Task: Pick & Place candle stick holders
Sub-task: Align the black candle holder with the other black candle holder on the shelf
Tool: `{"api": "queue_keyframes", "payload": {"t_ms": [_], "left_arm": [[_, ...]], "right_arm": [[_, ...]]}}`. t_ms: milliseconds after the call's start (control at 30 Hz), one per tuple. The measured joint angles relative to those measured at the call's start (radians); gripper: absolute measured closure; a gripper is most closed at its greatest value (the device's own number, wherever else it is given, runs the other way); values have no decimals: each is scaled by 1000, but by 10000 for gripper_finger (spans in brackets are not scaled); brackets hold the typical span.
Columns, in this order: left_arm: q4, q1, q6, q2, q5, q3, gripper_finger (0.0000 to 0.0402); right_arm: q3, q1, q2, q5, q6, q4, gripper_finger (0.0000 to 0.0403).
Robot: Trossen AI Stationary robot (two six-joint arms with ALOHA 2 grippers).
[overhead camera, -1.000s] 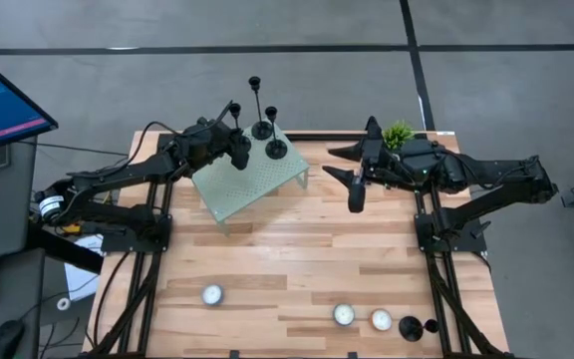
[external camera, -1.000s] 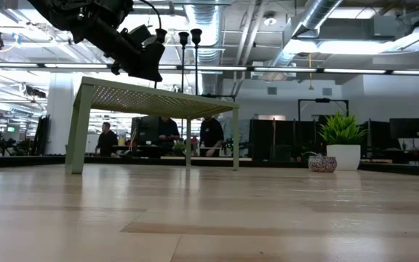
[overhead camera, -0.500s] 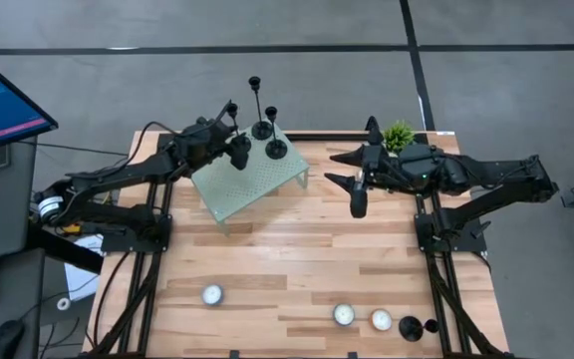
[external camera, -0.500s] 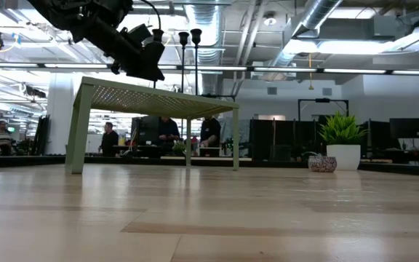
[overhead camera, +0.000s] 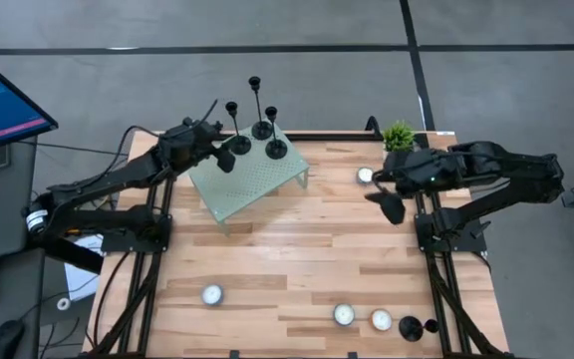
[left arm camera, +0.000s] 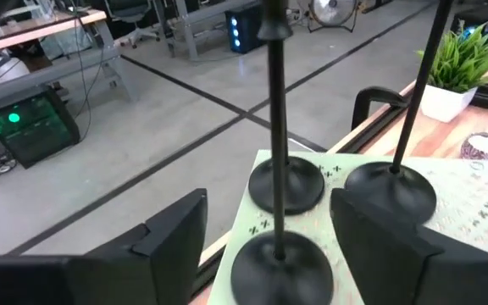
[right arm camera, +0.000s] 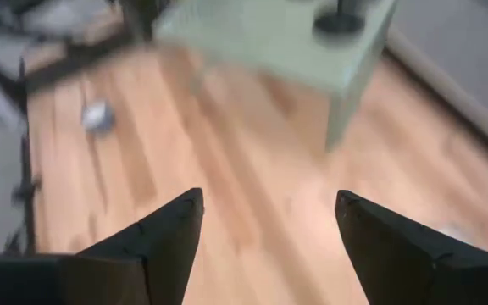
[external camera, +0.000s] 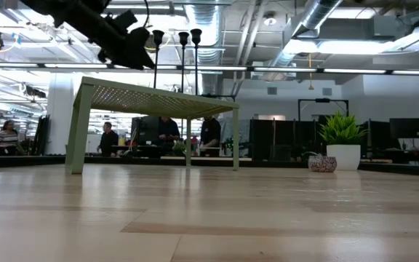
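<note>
Candle stick holders [overhead camera: 255,125]: three stand upright on the back corner of the pale green stand [overhead camera: 250,181]; a fourth stands at the table's [overhead camera: 287,259] front right edge, near tealights [overhead camera: 361,317]. Left gripper [left arm camera: 269,246]: jaws parted either side of the nearest holder's base, not gripping. Right gripper [right arm camera: 269,246]: jaws apart, empty, above the table's right side.

From table height I see the pale green perforated stand [external camera: 153,98] on the wooden table [external camera: 209,218], three black candle stick holders [external camera: 183,52] rising from its top, the left arm [external camera: 97,25] above its left end, and a potted plant [external camera: 342,142] at right.
</note>
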Motion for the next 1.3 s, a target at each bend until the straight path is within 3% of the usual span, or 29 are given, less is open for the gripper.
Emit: {"api": "queue_keyframes", "payload": {"t_ms": [300,500,733,1100,1300], "left_arm": [[-23,-3,-29,-104,10,0,123],[-34,-7,-56,-144,97,0,123],[-59,-29,-55,-190,107,0,123],[-99,-29,-54,-235,106,0,124],[-100,-29,-53,-239,106,0,124]], "right_arm": [[0,4,0,-358,129,-357,142],[0,91,2,-537,224,-363,143],[1,242,34,-716,438,-362,143],[22,577,155,-723,669,-322,143],[118,764,256,-533,775,-301,143]]}}
